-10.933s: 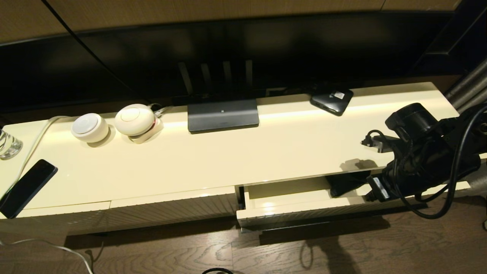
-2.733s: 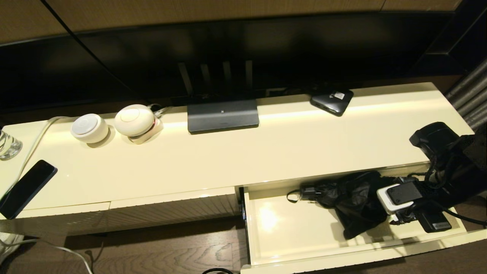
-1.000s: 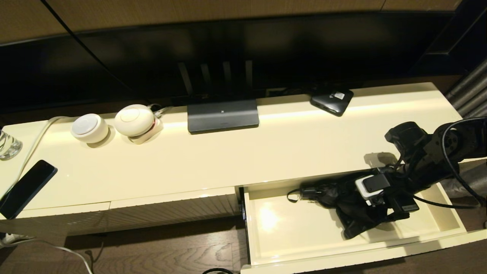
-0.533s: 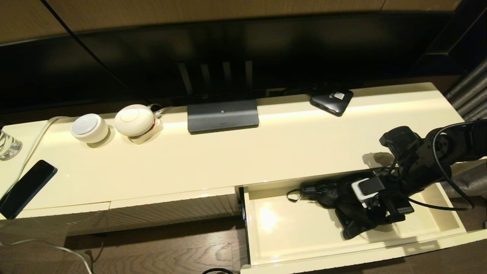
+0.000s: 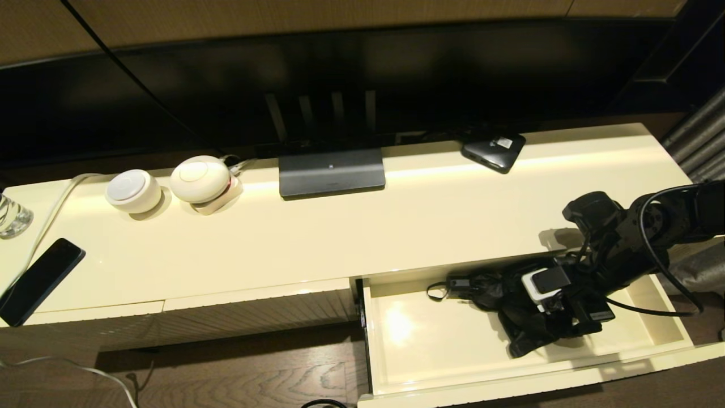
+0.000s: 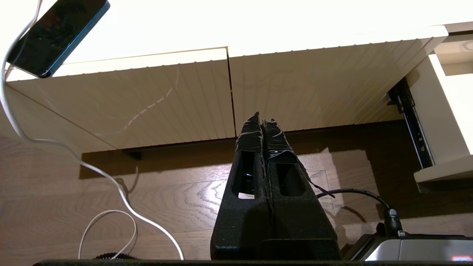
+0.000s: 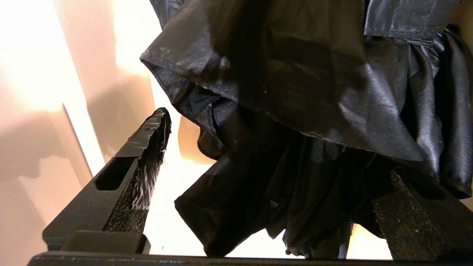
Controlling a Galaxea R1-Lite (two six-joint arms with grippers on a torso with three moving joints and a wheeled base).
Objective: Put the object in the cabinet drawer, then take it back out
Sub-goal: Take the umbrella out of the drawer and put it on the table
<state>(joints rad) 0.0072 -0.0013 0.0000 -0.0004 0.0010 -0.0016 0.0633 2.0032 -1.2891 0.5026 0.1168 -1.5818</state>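
Head view is showing the black folding umbrella with rumpled fabric (image 5: 524, 306) lying inside the pulled-out glossy cream drawer (image 5: 453, 362) at the lower right of the frame. The right end effector (image 7: 266, 173) is spreading its fingers wide around the fabric, not gripping. The left end effector (image 6: 263, 125) is hanging closed near the wooden floor (image 6: 166, 192).

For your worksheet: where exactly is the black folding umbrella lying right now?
In the head view the umbrella lies inside the pulled-out drawer, in its right half toward the back, handle pointing left. The open right gripper straddles its fabric.
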